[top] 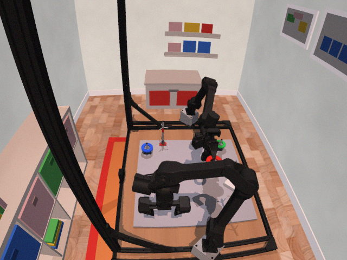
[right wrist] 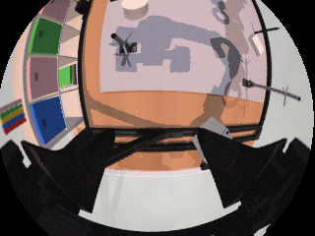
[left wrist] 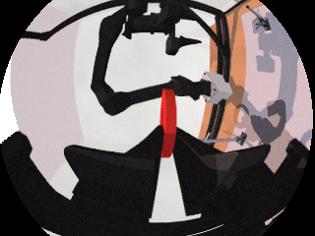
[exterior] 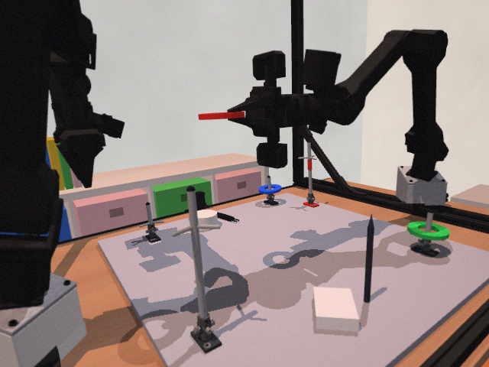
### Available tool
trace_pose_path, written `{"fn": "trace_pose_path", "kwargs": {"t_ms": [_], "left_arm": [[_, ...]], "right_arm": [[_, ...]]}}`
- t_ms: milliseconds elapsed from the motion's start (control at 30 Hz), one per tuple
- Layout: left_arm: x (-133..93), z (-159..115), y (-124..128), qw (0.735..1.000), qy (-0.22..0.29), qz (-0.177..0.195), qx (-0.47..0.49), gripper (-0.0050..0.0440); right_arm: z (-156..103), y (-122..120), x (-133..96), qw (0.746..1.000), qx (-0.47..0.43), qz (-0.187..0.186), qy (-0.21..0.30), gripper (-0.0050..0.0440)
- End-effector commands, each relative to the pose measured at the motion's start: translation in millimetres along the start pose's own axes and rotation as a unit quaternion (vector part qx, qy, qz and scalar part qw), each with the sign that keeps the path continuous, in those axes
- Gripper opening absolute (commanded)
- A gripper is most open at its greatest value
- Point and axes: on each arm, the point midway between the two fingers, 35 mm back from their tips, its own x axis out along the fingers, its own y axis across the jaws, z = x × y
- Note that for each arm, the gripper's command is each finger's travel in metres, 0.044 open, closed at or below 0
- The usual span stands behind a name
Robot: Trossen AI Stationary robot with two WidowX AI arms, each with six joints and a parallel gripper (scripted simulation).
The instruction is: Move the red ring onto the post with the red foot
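Left gripper (top: 213, 157) (exterior: 229, 112) (left wrist: 168, 129): held roughly level, fingers clamped, stacked one above the other. Left wrist (exterior: 302, 104): aligned behind the fingers. Left elbow (top: 210, 82) (exterior: 428, 41): bent, set behind and above the gripper. Right gripper (top: 164, 213) (exterior: 86, 185) (right wrist: 157, 132): pointed downward, fingers spread wide. Right wrist (top: 164, 193): positioned above the fingers. The two grippers are held well apart.

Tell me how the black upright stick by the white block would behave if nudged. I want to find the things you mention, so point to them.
The black stick (exterior: 368, 261) would probably tip easily, being tall with no visible foot. It looks stiff, since it stands straight. Once down, its slim shape might let it roll.
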Motion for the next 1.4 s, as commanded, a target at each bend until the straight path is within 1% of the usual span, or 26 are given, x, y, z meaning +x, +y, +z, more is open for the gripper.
{"fn": "trace_pose_path", "kwargs": {"t_ms": [0,300,367,600,867,933,1167,1300,1333,1367], "left_arm": [[-18,8,9,1.0,0.001,0.004,0.001,0.0],[-54,25,16,1.0,0.001,0.004,0.0,0.0],[-54,25,16,1.0,0.001,0.004,0.0,0.0],[-84,36,18,1.0,0.001,0.004,-0.001,0.0],[-119,45,18,1.0,0.001,0.004,-0.001,0.0],[-119,45,18,1.0,0.001,0.004,-0.001,0.0],[-149,50,15,1.0,0.0,0.003,-0.002,0.0],[-152,51,15,1.0,0.0,0.003,-0.002,0.0],[-152,51,15,1.0,0.0,0.003,-0.002,0.0],[-152,51,15,1.0,0.0,0.003,-0.002,0.0]], "right_arm": [[0,-1,0,1.0,-0.004,-0.001,-0.001,0.04],[0,-1,0,1.0,-0.004,-0.001,-0.001,0.04],[0,-1,0,1.0,-0.004,-0.001,-0.001,0.04],[0,-1,0,1.0,-0.004,-0.001,-0.001,0.04],[0,-1,0,1.0,-0.004,-0.001,-0.001,0.04],[0,-1,0,1.0,-0.004,-0.001,-0.001,0.04],[0,-1,0,1.0,-0.004,-0.001,-0.001,0.04],[0,-1,0,1.0,-0.004,-0.001,-0.001,0.04],[2,1,1,1.0,0.001,0.005,-0.002,0.04],[8,4,3,1.0,0.017,0.024,-0.008,0.04]]}}
